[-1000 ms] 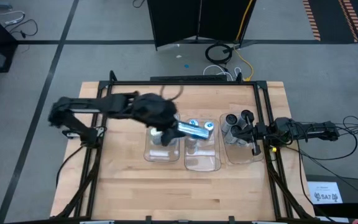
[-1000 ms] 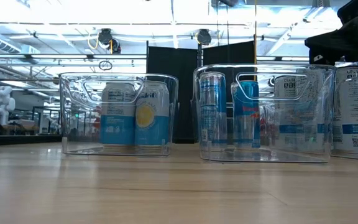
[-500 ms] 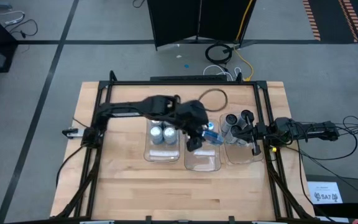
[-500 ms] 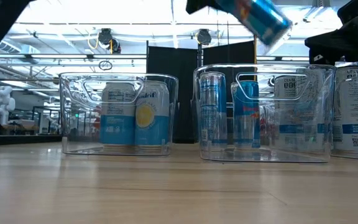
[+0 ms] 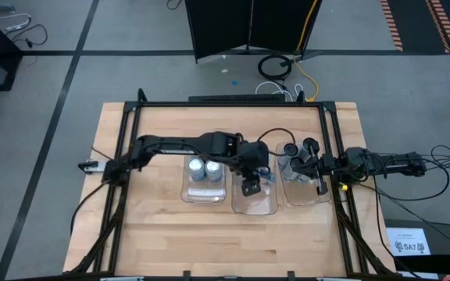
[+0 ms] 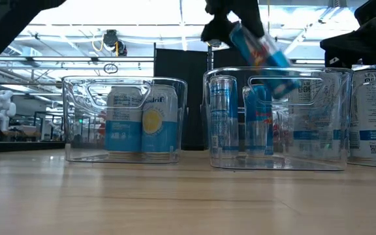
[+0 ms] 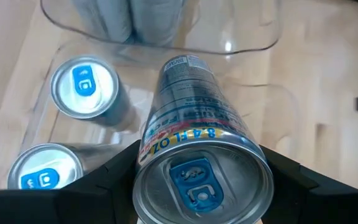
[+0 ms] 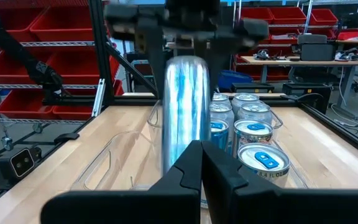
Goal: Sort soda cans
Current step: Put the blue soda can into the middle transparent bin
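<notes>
Overhead, the left gripper hangs above the middle clear tray, its fingers clamped on either side of a blue-and-silver soda can. That held can is tilted, its lower end dipping inside the rim of the middle tray. Three more blue cans stand upright in that tray, and two of their silver tops with blue tabs show beneath the held one in the left wrist view. Beside it, the left tray holds four light-blue and white cans, two of them seen from above as a pair of silver tops. On the other side, the right tray holds several dark-topped cans. The right gripper waits at the right tray's outer edge, its fingers pressed together with nothing between them.
</notes>
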{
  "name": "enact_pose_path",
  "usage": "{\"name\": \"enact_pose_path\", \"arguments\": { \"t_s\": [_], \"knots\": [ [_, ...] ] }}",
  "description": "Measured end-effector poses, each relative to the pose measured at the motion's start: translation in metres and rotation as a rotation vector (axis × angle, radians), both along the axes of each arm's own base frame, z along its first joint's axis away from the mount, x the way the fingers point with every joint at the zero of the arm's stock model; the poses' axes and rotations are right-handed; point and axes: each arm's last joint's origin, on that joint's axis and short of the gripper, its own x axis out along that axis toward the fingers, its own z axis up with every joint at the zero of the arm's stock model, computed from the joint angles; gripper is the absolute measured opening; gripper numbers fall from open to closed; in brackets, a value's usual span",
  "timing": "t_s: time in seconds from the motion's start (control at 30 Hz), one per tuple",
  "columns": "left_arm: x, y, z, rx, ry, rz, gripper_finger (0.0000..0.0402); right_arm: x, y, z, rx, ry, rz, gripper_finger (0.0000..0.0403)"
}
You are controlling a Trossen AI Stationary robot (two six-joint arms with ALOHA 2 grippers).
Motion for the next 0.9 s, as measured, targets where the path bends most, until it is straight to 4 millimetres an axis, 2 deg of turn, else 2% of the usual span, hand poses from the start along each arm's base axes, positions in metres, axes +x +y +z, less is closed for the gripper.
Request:
{"name": "enact_pose_path", "arguments": {
  "t_s": [0.13,0.63,0.8,0.9],
  "knots": [
    [0.003,0.004,-0.012,0.010,0.050,0.014,0.0241,0.000,0.000,0.000,0.000,0.000,0.000,0.0000],
    [0.014,0.021,-0.038,0.023,0.112,0.055,0.0242,0.000,0.000,0.000,-0.001,0.009,0.000,0.0000],
    [0.017,0.022,-0.047,0.024,0.137,0.058,0.0268,0.000,0.000,0.000,-0.001,0.008,0.000,0.0000],
    [0.019,0.022,-0.053,0.027,0.151,0.052,0.0271,0.000,0.000,0.000,-0.001,0.008,0.000,0.0000]
  ]
}}
